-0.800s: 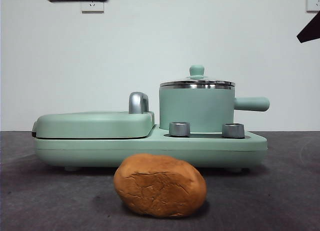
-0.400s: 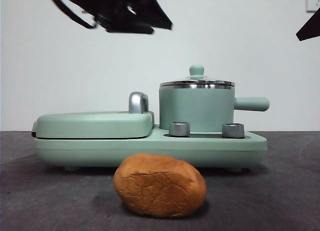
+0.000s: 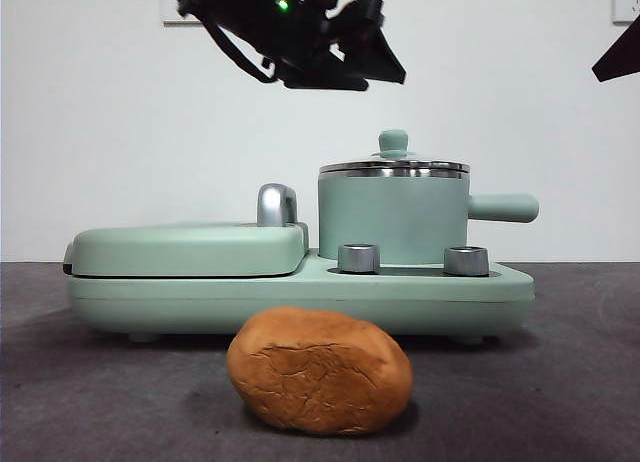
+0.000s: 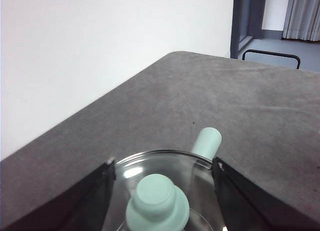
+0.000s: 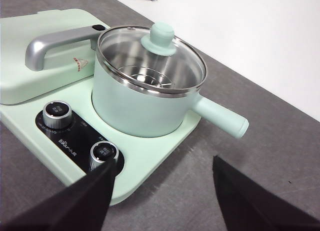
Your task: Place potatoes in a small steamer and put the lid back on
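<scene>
The orange-brown potato [image 3: 320, 371] lies on the dark table in front of the appliance. The small mint-green steamer [image 3: 393, 220] stands on the appliance's right side, its handle [image 3: 503, 208] pointing right. The glass lid [image 3: 394, 166] with its green knob [image 3: 394, 141] sits on it. My left gripper [image 3: 375, 57] is open above the lid's knob [image 4: 157, 202], its jaws wide on either side. My right gripper [image 5: 162, 183] is open and empty, off to the side of the steamer [image 5: 145, 91], which holds a steel rack; it shows as a black tip [image 3: 617, 57] at the top right.
The flat mint-green grill plate [image 3: 187, 248] with a chrome handle [image 3: 277, 205] fills the appliance's left side. Two steel dials [image 3: 359, 258] [image 3: 466, 261] sit on the base in front of the steamer. A white wall stands behind.
My left arm has come in from the top left and moved right and down, now above the lid. The potato, steamer, lid and right arm have not moved.
</scene>
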You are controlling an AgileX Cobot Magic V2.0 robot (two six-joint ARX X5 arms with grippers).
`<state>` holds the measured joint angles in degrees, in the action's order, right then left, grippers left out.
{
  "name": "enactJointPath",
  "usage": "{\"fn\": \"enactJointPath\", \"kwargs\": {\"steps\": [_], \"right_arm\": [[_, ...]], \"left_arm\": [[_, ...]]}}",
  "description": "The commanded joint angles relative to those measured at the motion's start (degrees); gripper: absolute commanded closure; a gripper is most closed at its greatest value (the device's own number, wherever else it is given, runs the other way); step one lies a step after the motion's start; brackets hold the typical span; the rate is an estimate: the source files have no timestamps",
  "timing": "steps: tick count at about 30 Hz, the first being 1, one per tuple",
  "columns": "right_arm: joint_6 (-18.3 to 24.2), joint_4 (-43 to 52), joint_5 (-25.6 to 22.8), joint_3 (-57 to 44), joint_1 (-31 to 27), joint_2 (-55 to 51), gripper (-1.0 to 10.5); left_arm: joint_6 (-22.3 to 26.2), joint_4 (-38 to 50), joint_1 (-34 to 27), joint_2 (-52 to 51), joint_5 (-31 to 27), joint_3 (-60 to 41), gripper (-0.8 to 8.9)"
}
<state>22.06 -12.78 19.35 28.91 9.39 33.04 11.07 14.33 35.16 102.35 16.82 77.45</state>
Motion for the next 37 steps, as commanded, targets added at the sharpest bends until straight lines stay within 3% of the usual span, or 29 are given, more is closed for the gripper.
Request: {"fn": "enactJointPath", "kwargs": {"steps": [1, 13, 37], "right_arm": [[-0.83, 0.59, 0.09, 1.01, 0.31, 0.17, 6.4], [-0.85, 0.57, 0.09, 1.01, 0.31, 0.17, 6.4], [-0.87, 0.35, 0.09, 1.01, 0.28, 0.20, 6.4]], "left_arm": [[-0.26, 0.35, 0.68, 3.32, 0.09, 2.60, 5.15], [-0.22, 3.61, 0.70, 10.34, -0.92, 3.76, 5.15], [-0.20, 5.49, 0.48, 10.84, -0.94, 3.76, 5.48]]}}
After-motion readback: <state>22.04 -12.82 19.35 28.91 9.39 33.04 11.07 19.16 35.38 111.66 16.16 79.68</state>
